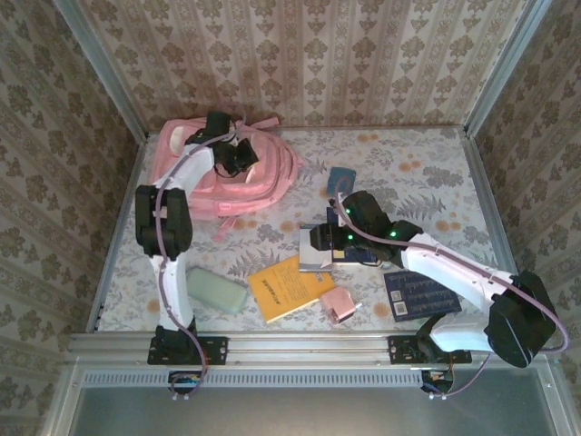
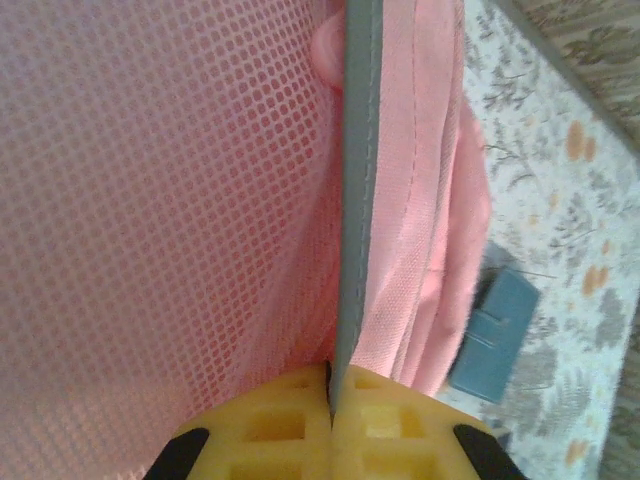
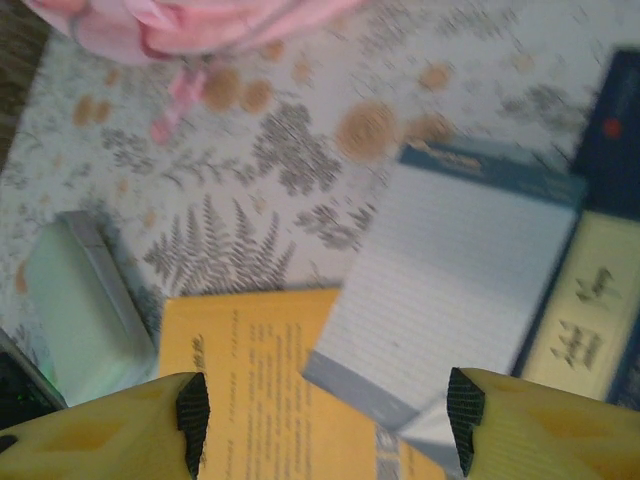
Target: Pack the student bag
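The student bag (image 1: 259, 182), pink and soft, lies at the back left of the table. My left gripper (image 1: 238, 156) is over its top. In the left wrist view the yellow fingers (image 2: 380, 425) are pressed together on a grey trim strip (image 2: 357, 200) of the bag, with pink mesh (image 2: 150, 200) to its left. My right gripper (image 1: 323, 240) hovers open over a white lined notepad (image 1: 317, 258) at mid-table. In the right wrist view that notepad (image 3: 450, 280) lies beyond the wide-apart fingertips (image 3: 192, 410), overlapping a yellow book (image 3: 250, 390).
A yellow book (image 1: 289, 286), a pale green case (image 1: 216, 292) and a small pink item (image 1: 338, 305) lie along the near side. A dark blue book (image 1: 422, 295) sits near right. A small blue wallet-like item (image 1: 341, 178) lies right of the bag. Patterned walls enclose the table.
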